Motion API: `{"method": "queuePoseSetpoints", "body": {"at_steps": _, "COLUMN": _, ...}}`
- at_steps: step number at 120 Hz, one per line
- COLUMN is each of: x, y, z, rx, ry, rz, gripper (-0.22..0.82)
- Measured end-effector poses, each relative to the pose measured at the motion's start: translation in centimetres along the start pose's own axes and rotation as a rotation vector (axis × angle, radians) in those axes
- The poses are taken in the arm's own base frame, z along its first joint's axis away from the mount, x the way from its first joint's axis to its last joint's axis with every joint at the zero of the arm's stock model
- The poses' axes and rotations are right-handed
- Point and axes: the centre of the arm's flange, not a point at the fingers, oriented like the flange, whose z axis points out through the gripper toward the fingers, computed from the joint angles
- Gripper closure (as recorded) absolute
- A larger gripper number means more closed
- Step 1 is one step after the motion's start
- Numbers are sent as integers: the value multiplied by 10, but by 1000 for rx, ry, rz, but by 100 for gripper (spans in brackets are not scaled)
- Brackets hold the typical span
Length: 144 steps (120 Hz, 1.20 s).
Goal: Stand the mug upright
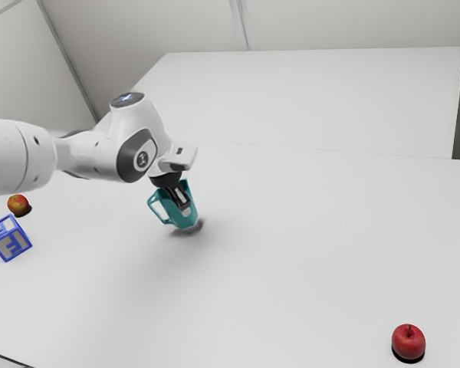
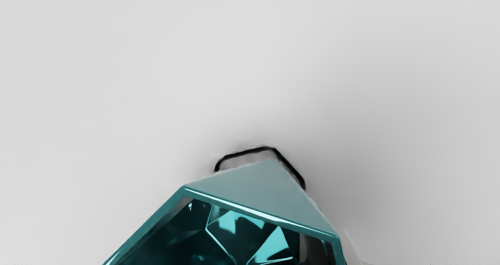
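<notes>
The black two-finger gripper [image 1: 181, 201] is clamped on the angular teal mug [image 1: 187, 218], one finger against its outer side in the exterior view. The mug is over the white desk [image 1: 307, 253], tilted rather than upright, with its handle toward the exterior view's left and its base low above a dark shadow; whether the base touches the desk I cannot tell. In the wrist view the mug's faceted mouth opens toward the camera, glossy and dark inside.

As for markings, the white arm [image 1: 80, 153] bears a small pale emblem on the dark oval plate [image 1: 142, 159] at its joint and a bluish-white mark on the dark round cap [image 1: 127, 99] above; both are too small to read. The blue-edged cube [image 1: 11, 239] has bold blue letter-like shapes on its greyish faces, one resembling an E or F, though I cannot tell which. Near the cube sits a red-and-yellow fruit [image 1: 18, 204]. A shiny red apple [image 1: 409, 340] with a short stem rests well apart, toward the exterior view's right.
</notes>
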Motion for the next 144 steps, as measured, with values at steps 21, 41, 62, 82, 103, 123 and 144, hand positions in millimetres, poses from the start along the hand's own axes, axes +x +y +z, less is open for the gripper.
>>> {"method": "queuePoseSetpoints", "body": {"at_steps": 21, "x": -15, "y": 12, "z": 15, "rx": 22, "ry": 1, "rz": 6, "gripper": 78}}
{"method": "queuePoseSetpoints", "body": {"at_steps": 41, "x": -21, "y": 18, "z": 21, "rx": 52, "ry": 11, "rz": 17, "gripper": 78}}
{"method": "queuePoseSetpoints", "body": {"at_steps": 62, "x": -19, "y": 17, "z": 20, "rx": 69, "ry": 26, "rz": 9, "gripper": 71}}
{"method": "queuePoseSetpoints", "body": {"at_steps": 82, "x": -19, "y": 17, "z": 19, "rx": 73, "ry": 34, "rz": 2, "gripper": 53}}
{"method": "queuePoseSetpoints", "body": {"at_steps": 103, "x": -18, "y": 17, "z": 18, "rx": 75, "ry": 39, "rz": -3, "gripper": 37}}
{"method": "queuePoseSetpoints", "body": {"at_steps": 123, "x": -17, "y": 17, "z": 9, "rx": 80, "ry": 57, "rz": -6, "gripper": 27}}
{"method": "queuePoseSetpoints", "body": {"at_steps": 144, "x": -15, "y": 20, "z": -11, "rx": 87, "ry": 92, "rz": -2, "gripper": 21}}
